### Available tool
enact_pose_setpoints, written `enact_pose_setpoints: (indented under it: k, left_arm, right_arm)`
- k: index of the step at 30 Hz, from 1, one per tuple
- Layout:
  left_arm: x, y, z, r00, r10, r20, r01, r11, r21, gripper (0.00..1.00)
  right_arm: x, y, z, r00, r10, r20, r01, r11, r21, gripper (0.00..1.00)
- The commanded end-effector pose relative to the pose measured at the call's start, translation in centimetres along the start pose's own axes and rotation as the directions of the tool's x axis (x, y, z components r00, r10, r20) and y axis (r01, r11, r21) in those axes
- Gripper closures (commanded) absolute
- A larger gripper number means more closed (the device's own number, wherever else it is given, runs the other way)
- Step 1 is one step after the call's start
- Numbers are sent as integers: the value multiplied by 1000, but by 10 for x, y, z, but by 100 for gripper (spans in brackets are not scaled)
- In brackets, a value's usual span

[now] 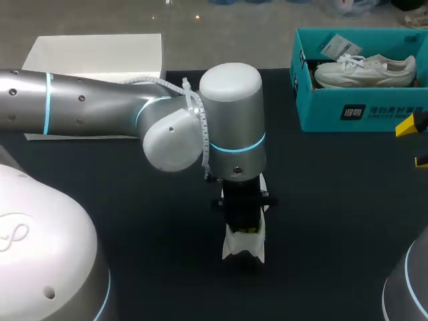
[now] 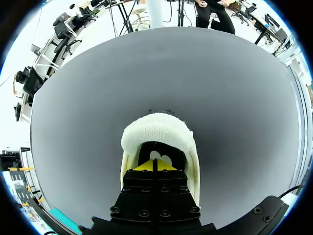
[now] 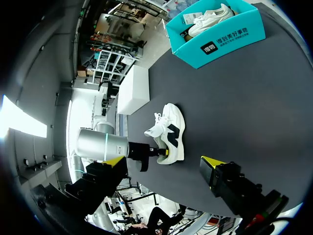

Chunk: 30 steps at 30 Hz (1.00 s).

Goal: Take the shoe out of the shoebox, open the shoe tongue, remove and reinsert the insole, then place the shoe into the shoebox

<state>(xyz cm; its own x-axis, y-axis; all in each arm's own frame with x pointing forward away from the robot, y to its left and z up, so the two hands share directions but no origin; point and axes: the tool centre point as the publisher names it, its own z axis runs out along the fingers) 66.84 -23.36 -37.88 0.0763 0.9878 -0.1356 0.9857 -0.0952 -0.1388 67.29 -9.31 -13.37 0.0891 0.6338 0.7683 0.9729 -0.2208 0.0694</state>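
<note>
1. You have two shoes in view. One white shoe sits on the desk, near the middle. It has a black mark on its side.
2. The second shoe is white too. It lies inside the shoebox.
3. There is one shoebox. It is teal and open, and it stands at the far right corner of the desk, well apart from the first shoe. A paper tag lies in it beside the second shoe.
4. There is one white box, at the far left edge of the desk.
5. Your left arm comes in from the left and points straight down over the shoe on the desk.
6. Your left pincer is down inside the shoe's opening. Its two yellow tips are pressed together. You cannot tell if something thin is pinched between them. The shoe's white knit part curves around just ahead of the tips.
7. Your right pincer hangs at the right side of the desk, near the shoebox. Its two yellow tips are spread wide and hold nothing. It is well apart from the shoe on the desk.
8. The desk top is dark, flat and plain.
</note>
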Motion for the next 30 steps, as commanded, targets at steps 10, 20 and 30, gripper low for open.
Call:
enact_pose_setpoints:
  k: [10,20,30]
  left_arm:
    - [-8,-13,17,1000,25,9,-26,997,77,100]
    - [1,-9,30,999,21,-31,-18,995,99,100]
    - [14,7,-18,998,16,-63,-17,1000,-18,100]
  right_arm:
    - [0,-1,1,1000,1,1,-1,1000,-2,0]
    - [0,-1,1,1000,1,1,-1,1000,-2,0]
    - [0,-1,1,1000,1,1,-1,1000,-2,0]
